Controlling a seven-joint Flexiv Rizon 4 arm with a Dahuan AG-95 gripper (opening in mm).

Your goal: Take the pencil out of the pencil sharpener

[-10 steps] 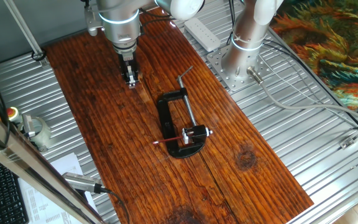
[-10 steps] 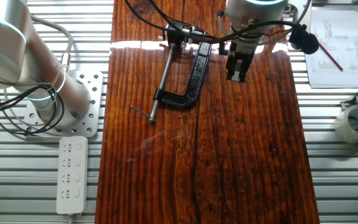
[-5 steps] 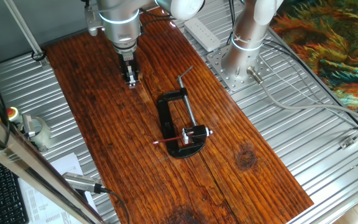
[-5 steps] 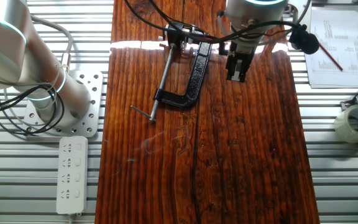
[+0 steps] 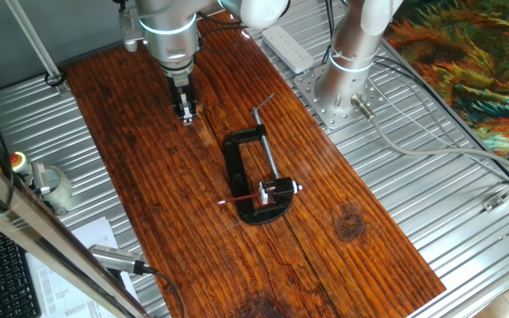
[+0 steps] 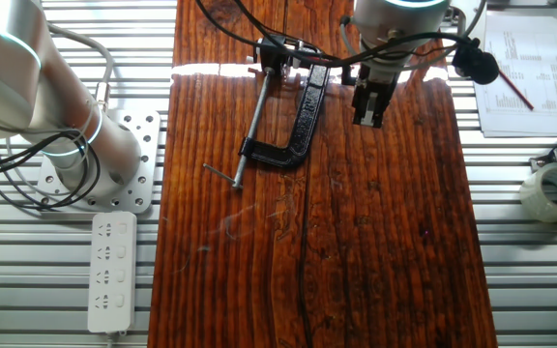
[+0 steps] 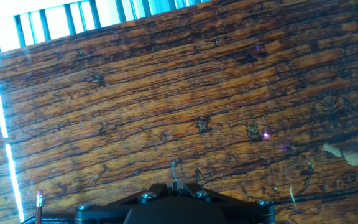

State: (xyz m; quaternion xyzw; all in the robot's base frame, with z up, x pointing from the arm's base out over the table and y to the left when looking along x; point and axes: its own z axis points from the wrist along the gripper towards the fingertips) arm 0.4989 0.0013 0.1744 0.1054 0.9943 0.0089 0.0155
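My gripper (image 5: pixel 185 113) hangs above the wooden tabletop (image 5: pixel 148 177), fingers pointing straight down at bare wood. In both fixed views the two fingers sit pressed together with no gap that I can make out and nothing between them, so I read them as closed on nothing. From the other fixed view my gripper (image 6: pixel 368 114) is just beside the spine of the C-clamp (image 6: pixel 298 126), apart from it.

The black C-clamp (image 5: pixel 247 172) lies flat near the middle of the board, its grey screw rod (image 5: pixel 269 159) running along its open side. The pencil sharpener (image 5: pixel 280 188), a small black block with a silvery end, sits held in the clamp's mouth at the curved end of the frame. The pencil (image 5: pixel 241 198), a thin red stick, pokes out of the sharpener and crosses over the clamp's frame, its free tip pointing toward the long edge on my gripper's side. It is well apart from my fingers.

In the hand view I see mostly wood grain below me (image 7: pixel 197 112), the board's edge with metal slats at the top, and a thin red pencil end (image 7: pixel 40 205) showing at the bottom left corner.

A white power strip (image 6: pixel 112 271) lies off the board on the metal surface.
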